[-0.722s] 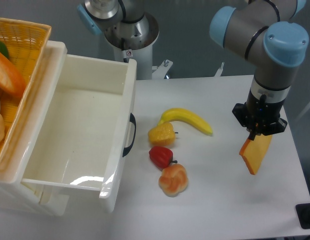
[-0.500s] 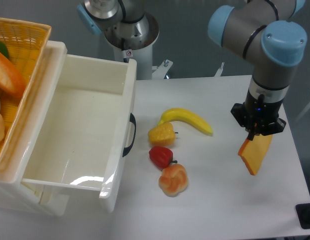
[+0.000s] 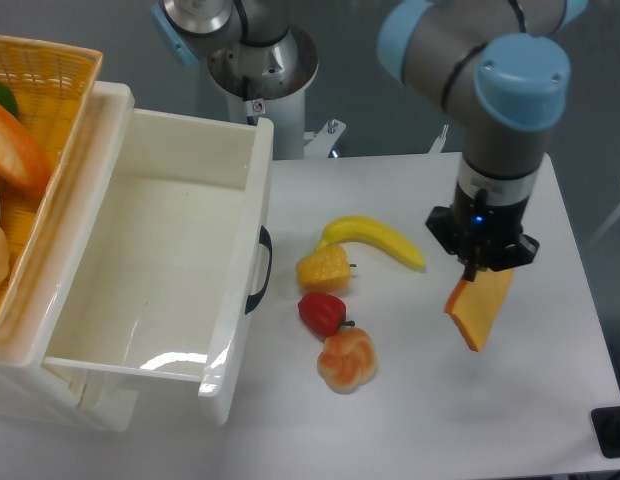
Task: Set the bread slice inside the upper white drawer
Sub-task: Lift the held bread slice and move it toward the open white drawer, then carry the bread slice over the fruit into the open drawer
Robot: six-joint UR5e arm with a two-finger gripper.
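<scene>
Orange-crusted bread slice [image 3: 478, 310] hangs from the gripper [image 3: 480, 270], pinched by its top edge, tilted, its lower corner pointing down. It looks clear of the counter [image 3: 550, 400], right of the toy fruit. Gripper clenched on the slice; fingers mostly hidden under the black wrist housing.

Upper white drawer [image 3: 120, 350] stands pulled open on the left, its floor bare and glossy, black handle [image 3: 260, 270] facing the fruit.

Between slice and drawer: banana [image 3: 375, 240], a yellow fruit [image 3: 323, 268], a red one [image 3: 321, 313], swirled bun [image 3: 347, 360].

Step in hand, as I judge it: carry leftward to the drawer.
- Keep height. The dangling corner should pass above the fruit and above the drawer's front wall.
- The slice hangs off-centre, so allow for its low end, not the gripper's.
- Stop over the middle of the drawer floor, away from the walls.
- Lower before opening; a high drop could let the slice bounce or lean on a wall.
</scene>
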